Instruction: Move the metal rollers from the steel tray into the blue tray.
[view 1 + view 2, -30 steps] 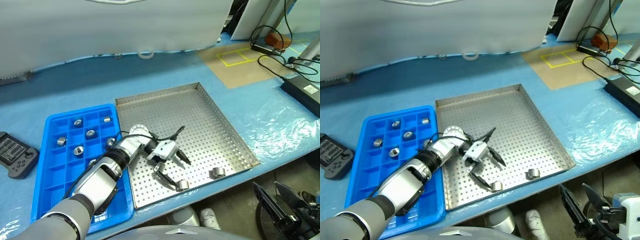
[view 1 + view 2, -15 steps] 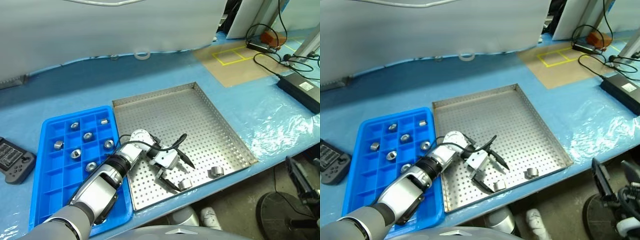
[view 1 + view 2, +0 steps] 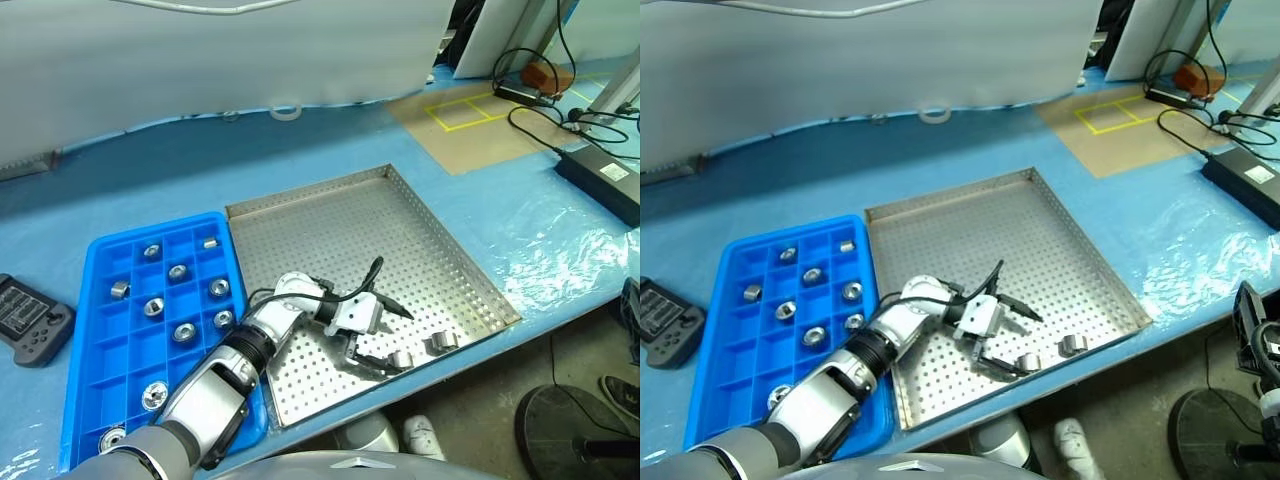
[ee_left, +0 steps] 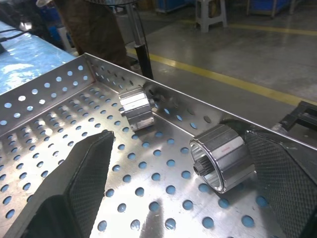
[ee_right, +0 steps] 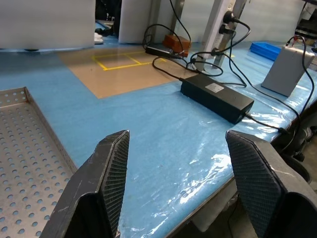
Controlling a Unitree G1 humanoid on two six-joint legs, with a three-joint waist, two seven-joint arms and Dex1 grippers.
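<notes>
The left pincer point(image 3: 385, 335) reaches low across the large, shallow, square steel tray point(image 3: 330, 215) with its perforated floor, its two black fingers spread wide apart and nothing between them. Just ahead of it, near the tray's front rim, lies one of the small shiny metal rollers point(image 4: 221, 156), resting on its side with its dark centre hole turned towards the wrist camera. In the left wrist view it sits close against one finger point(image 4: 277, 173) and well off the other point(image 4: 81, 181), so by my reading the pincer needs to shift sideways to centre the roller before closing. The roller's short axis runs roughly along the pincer's reach, which suits a squeeze across its ribbed flanks. A second roller point(image 4: 136, 108) lies further along the same rim, beyond the first.

The right pincer point(image 5: 176, 163), fingers also parted and empty, hangs out past the tray's side in front of the blue-covered table point(image 5: 148, 124), so the left arm is much the nearer.

Counted: two rollers left in the steel tray. In the bright blue plastic tray point(image 3: 95, 330) with its grid of square compartments, ten can be made out (the arm may hide others), each in its own cell.
</notes>
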